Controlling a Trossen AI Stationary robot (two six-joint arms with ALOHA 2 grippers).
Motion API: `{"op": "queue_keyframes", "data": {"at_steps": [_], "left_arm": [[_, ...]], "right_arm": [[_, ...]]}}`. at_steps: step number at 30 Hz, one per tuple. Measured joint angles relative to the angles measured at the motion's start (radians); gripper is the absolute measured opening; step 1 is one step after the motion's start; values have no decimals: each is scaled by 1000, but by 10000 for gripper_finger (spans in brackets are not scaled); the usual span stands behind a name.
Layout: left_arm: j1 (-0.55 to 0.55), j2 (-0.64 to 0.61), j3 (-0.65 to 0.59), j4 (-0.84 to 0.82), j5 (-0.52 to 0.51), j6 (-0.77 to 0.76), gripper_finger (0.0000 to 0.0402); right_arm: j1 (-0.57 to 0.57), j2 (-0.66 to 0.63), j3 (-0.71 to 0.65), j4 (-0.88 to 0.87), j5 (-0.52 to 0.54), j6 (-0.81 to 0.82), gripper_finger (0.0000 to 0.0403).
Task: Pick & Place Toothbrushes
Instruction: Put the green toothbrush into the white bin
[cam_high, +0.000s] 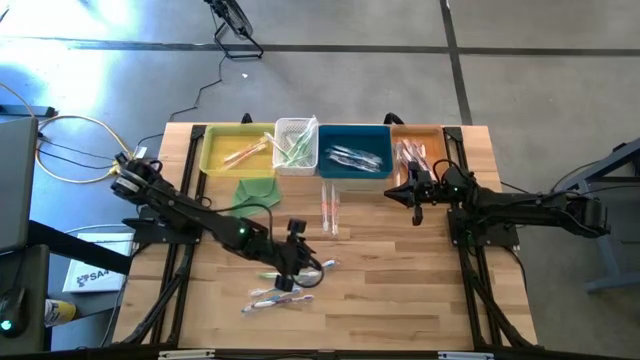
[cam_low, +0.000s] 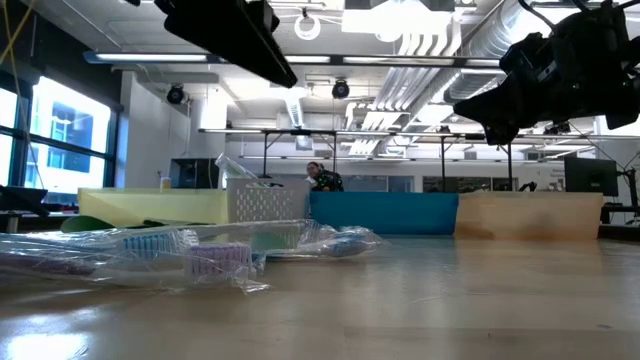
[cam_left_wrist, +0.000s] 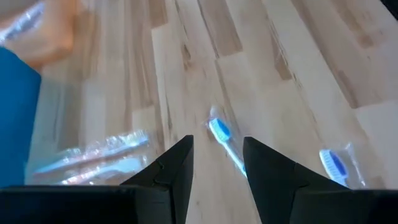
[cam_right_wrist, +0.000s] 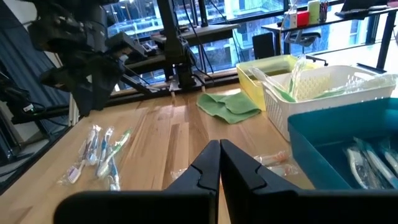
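Note:
Several wrapped toothbrushes (cam_high: 283, 290) lie loose on the wooden table near its front edge; the low view shows the pile (cam_low: 150, 250). My left gripper (cam_high: 297, 258) hangs over them, slanting down, its fingers apart (cam_left_wrist: 217, 162). A blue-white toothbrush (cam_left_wrist: 222, 138) shows on the wood between the fingers; they do not touch it. Another blue-white one (cam_left_wrist: 334, 164) lies beside it. Two pink-red toothbrushes (cam_high: 330, 212) lie in front of the blue bin. My right gripper (cam_high: 415, 200) waits shut (cam_right_wrist: 219, 163) at the right, in front of the bins.
Along the far edge stand a yellow bin (cam_high: 222, 160), a white basket (cam_high: 296, 132), a blue bin (cam_high: 372, 138) and an orange bin (cam_high: 437, 140), each holding toothbrushes. A folded green cloth (cam_high: 255, 190) lies before the yellow bin. Bare wood spreads at the front right.

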Motion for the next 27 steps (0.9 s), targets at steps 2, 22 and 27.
{"op": "queue_keyframes", "data": {"at_steps": [2, 22, 27], "left_arm": [[0, 15, 7, -10, 5, -27, 135], [0, 32, 6, -134, 3, -92, 135], [0, 32, 6, -147, 1, -92, 135]], "right_arm": [[0, 0, 0, -1, 0, 0, 4], [0, 0, 0, -34, 0, -26, 4], [0, 0, 0, -38, -1, -23, 4]]}}
